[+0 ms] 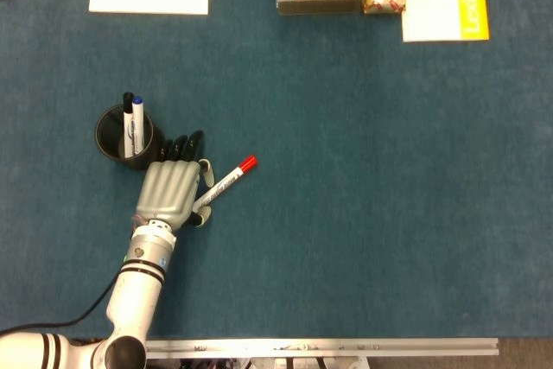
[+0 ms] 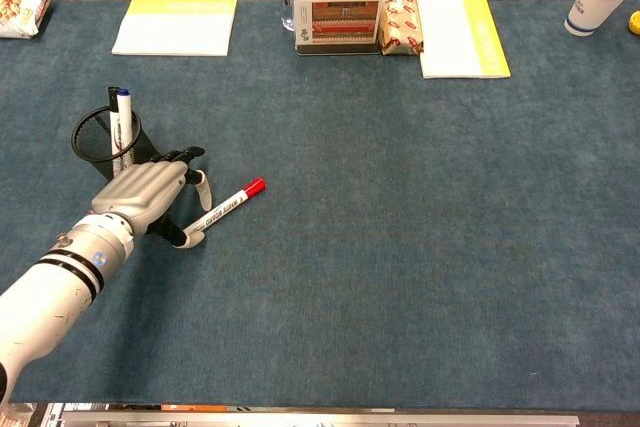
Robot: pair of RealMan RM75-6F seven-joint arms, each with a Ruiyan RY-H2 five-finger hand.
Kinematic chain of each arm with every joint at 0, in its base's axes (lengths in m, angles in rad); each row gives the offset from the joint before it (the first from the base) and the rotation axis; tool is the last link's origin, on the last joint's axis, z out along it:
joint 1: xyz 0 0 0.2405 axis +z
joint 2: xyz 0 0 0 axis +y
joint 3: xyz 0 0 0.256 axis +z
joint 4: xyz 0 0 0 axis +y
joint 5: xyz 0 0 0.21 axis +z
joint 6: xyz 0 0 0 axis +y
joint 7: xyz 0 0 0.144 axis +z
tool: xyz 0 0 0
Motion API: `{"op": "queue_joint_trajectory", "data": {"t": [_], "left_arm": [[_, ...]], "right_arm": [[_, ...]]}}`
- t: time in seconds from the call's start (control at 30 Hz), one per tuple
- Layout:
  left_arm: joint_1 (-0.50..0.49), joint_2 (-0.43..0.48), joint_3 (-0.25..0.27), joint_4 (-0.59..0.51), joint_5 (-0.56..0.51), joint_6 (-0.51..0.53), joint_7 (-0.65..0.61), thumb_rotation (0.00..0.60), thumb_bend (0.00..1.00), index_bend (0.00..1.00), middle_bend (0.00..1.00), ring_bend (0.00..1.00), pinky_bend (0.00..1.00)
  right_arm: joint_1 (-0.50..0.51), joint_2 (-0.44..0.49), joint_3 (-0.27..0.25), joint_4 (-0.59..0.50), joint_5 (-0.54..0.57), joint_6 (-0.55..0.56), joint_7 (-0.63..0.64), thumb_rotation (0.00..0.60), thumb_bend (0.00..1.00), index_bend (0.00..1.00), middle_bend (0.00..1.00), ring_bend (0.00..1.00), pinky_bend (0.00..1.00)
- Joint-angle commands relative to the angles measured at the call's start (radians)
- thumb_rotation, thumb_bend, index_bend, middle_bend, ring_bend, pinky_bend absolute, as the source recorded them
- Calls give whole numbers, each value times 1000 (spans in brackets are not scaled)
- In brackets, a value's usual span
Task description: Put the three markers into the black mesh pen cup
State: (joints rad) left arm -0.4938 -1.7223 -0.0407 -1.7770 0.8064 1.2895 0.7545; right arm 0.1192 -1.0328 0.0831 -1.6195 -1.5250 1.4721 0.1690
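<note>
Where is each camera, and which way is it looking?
Head view: sits high, looking straight down on the blue table; shows the left hand and its white arm, holding the red marker beside the pen cup.
Chest view: sits lower at the table's near edge, looking forward across it to the floor beyond; shows the same left hand and arm.
Both share: hand, red marker, pen cup with two markers, the yellow books at the far side. The right hand is in neither.
</note>
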Motion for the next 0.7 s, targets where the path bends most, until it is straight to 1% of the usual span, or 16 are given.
{"op": "queue_joint_trajectory", "data": {"t": [0.03,0.27,0.7], "left_arm": [[-1,0,0,1,-5,-1,4,600,236,444,0,0,67],[-3,-1,0,0,-21,-2,17,600,236,503,0,0,67],[-2,1,-2,-3,-22,4,16,600,236,541,0,0,68]], "right_arm": [[0,0,0,0,-1,1,0,600,0,133,187,109,385],[0,0,0,0,-1,1,1,600,0,133,188,109,385],[0,0,-1,0,-1,0,1,600,0,133,188,109,384]]}}
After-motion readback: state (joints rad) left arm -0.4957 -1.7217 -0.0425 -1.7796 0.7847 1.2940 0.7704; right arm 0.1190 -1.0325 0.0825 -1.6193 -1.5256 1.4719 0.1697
